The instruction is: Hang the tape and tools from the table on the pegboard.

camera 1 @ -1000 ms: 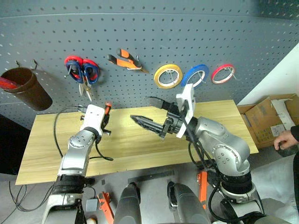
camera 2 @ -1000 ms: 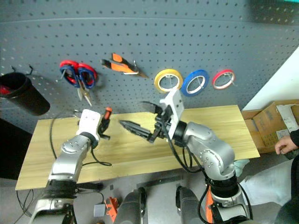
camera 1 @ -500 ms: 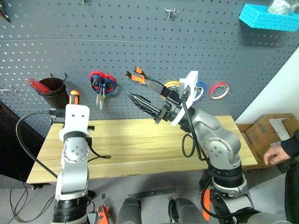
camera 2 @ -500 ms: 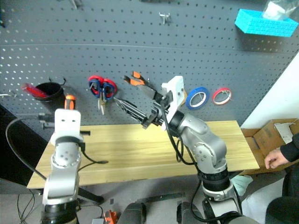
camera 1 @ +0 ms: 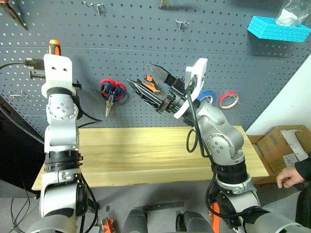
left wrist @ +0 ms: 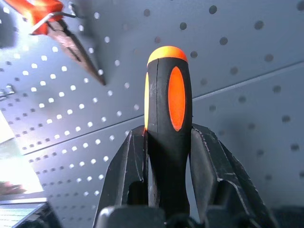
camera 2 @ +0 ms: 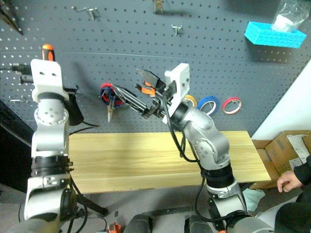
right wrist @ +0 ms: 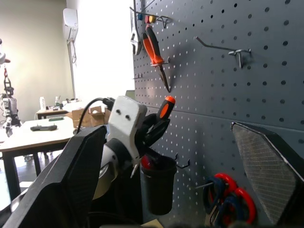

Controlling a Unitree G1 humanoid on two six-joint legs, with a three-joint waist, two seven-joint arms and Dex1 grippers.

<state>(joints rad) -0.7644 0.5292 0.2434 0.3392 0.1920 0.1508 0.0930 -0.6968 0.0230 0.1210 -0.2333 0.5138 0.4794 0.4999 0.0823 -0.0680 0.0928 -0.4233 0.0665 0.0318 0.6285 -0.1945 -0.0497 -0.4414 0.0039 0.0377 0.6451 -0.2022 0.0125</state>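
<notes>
Cardboard box point(camera 1: 281, 145) (floor, far right), blue basket point(camera 1: 278, 30) up high.

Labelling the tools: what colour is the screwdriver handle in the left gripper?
Orange and black screwdriver handle, best in the left wrist view.

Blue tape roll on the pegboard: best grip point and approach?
Probably pinch the lower arc of the blue tape roll, one jaw through its hollow centre, coming from below and in front. It hangs flat on the pegboard, with the yellow roll and red roll flanking it.
</notes>
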